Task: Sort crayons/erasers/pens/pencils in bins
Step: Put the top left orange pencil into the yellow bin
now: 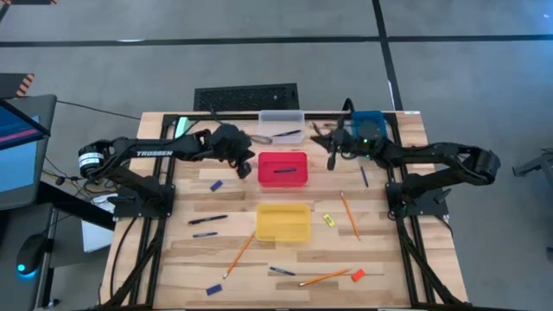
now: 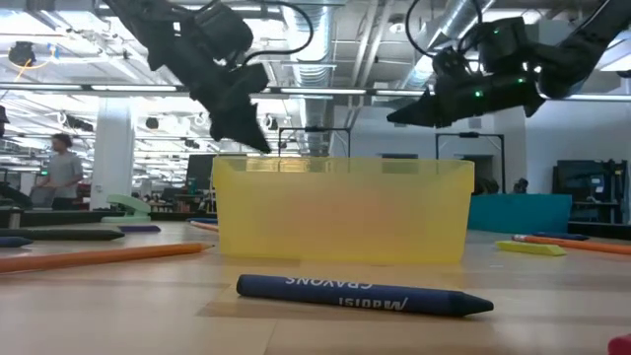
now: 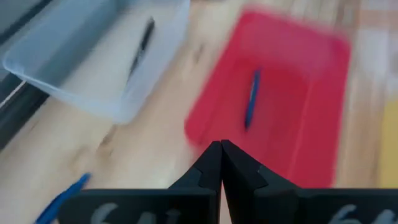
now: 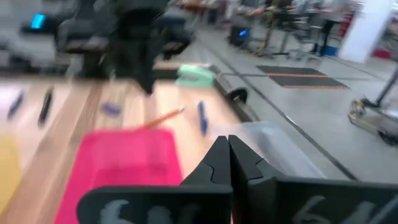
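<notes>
The desk (image 1: 285, 259) held four bins, sorting barely begun: the red bin (image 1: 282, 169) had one crayon (image 1: 285, 170). Both arms hovered between picks, left hand (image 1: 247, 161) and right hand (image 1: 331, 162) clenched, empty. Pencils (image 1: 238, 254), crayons (image 1: 213, 289) and erasers (image 1: 357, 275) lay scattered.

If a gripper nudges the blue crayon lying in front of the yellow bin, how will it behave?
The blue crayon looks round, so it would probably roll. It seems short and stiff, unlikely to bend. Its paper wrapper likely gives fair grip.
</notes>
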